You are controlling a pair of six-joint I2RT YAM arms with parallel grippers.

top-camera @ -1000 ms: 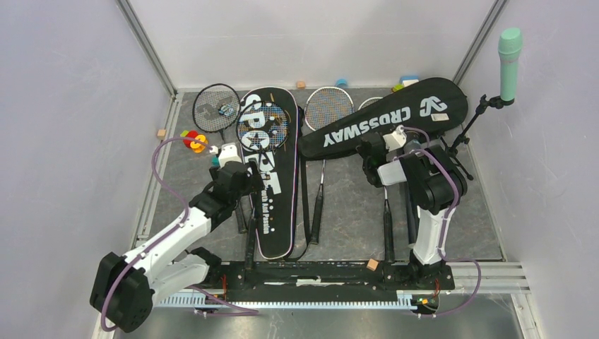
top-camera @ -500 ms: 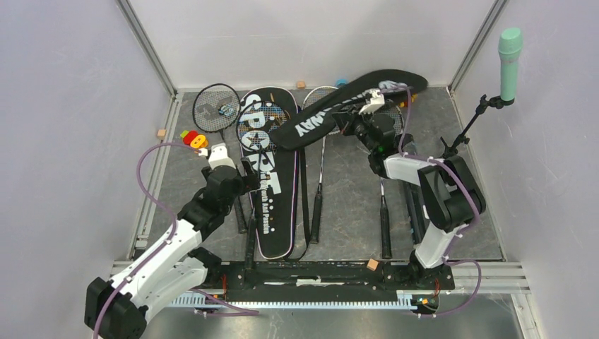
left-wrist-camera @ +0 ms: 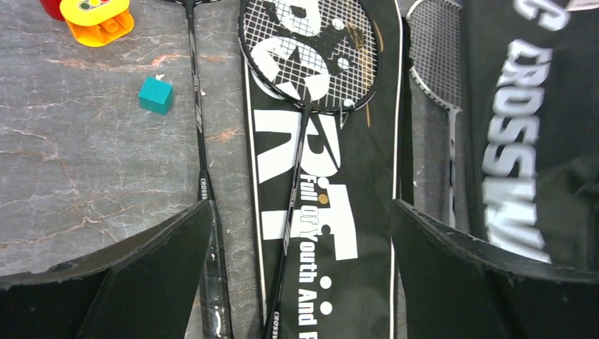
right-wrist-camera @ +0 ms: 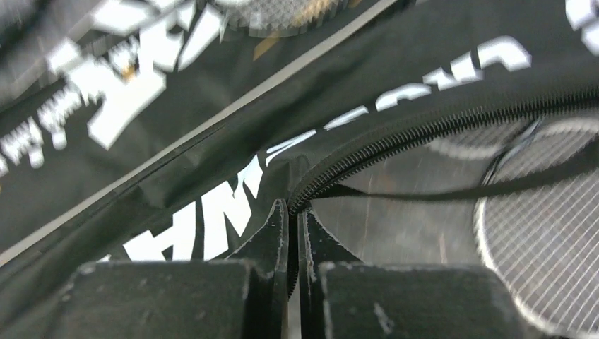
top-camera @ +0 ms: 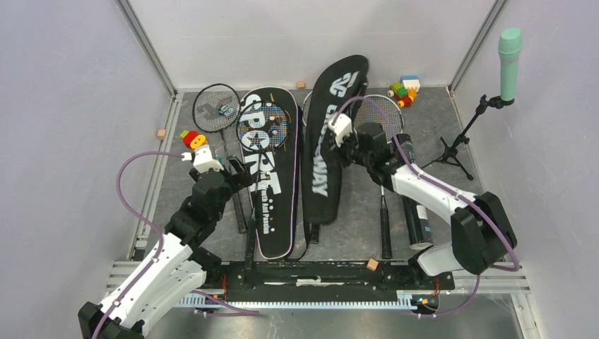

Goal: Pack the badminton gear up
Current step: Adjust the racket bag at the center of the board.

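Held up lengthwise over mid-table, the CROSSWAY bag (top-camera: 326, 152) runs near to far. Its far end rises in front of the back wall, can't tell if it touches; its near end sits just right of the SPORT bag (top-camera: 272, 187). Right gripper (right-wrist-camera: 293, 215) is pinched tight on the CROSSWAY bag's zipper edge, roughly midway along its right side, with zipper teeth curving away from the fingertips. Right racket (top-camera: 381, 116) shows its head just right of that bag, partly under the right arm, shaft running toward the near edge. Middle racket (left-wrist-camera: 434, 56) sits mostly beneath the raised CROSSWAY bag. SPORT bag lies flat, lettering up, with the dark racket (left-wrist-camera: 307, 56) on top of it, head at the far end. Left racket (top-camera: 215, 107) lies on the table just left of the SPORT bag. Left gripper (left-wrist-camera: 304, 282) hovers over the SPORT bag's near half, jaws spread wide, holding nothing. Long black tube (top-camera: 417, 215) lies on the near right, beside the right racket's handle. Teal cube (left-wrist-camera: 155, 95) and red-yellow toy (left-wrist-camera: 95, 18) sit left of the left racket's shaft. Coloured blocks (top-camera: 402, 88) are far right, and the mint-green microphone (top-camera: 509, 53) stands at the right edge.
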